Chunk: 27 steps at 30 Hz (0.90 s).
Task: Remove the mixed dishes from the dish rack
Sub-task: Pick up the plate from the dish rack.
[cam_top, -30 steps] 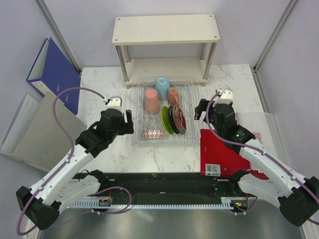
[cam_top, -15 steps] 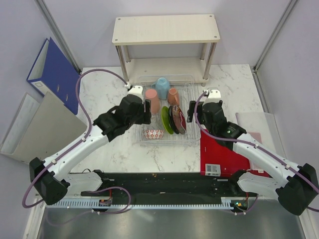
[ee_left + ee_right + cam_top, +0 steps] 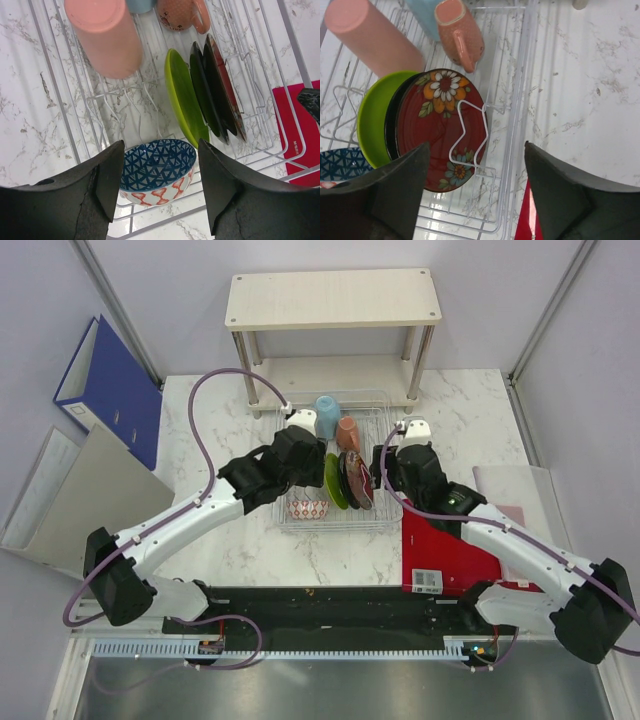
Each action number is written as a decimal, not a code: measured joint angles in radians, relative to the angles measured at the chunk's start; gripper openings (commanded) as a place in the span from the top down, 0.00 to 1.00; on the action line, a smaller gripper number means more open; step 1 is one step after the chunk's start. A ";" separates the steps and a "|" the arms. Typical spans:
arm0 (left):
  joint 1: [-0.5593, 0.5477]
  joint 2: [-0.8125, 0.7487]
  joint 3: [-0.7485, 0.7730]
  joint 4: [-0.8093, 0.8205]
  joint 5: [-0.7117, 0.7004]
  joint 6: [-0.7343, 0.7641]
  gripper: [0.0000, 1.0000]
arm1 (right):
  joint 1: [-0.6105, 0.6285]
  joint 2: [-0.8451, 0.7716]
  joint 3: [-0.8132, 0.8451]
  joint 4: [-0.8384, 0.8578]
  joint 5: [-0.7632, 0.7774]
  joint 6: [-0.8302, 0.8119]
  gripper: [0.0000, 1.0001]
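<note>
Looks like the reach-in step: left claw (image 3: 160,150) hangs spread over the patterned bowl (image 3: 157,170) in the lower-left corner of the dish rack (image 3: 340,528), while the right claw (image 3: 476,150) is spread above the flowered red plate (image 3: 442,125). Next move is probably to drop down and pinch a rim.

At centre stands the dark red-black plate (image 3: 440,125), the lime-green plate (image 3: 372,117) beside it at nine o'clock. At eleven, the tall pink cup (image 3: 370,37); at twelve, the small terracotta mug (image 3: 460,30).
</note>
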 measured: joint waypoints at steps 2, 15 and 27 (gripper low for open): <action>0.000 -0.002 -0.005 0.002 -0.002 -0.006 0.33 | 0.022 0.037 0.019 -0.002 -0.018 -0.009 0.32; 0.000 -0.090 -0.084 0.001 -0.016 -0.038 0.32 | 0.083 0.178 0.085 -0.002 -0.146 -0.044 0.40; 0.000 -0.117 -0.113 0.001 -0.016 -0.052 0.32 | 0.083 0.250 0.115 0.006 -0.189 -0.056 0.43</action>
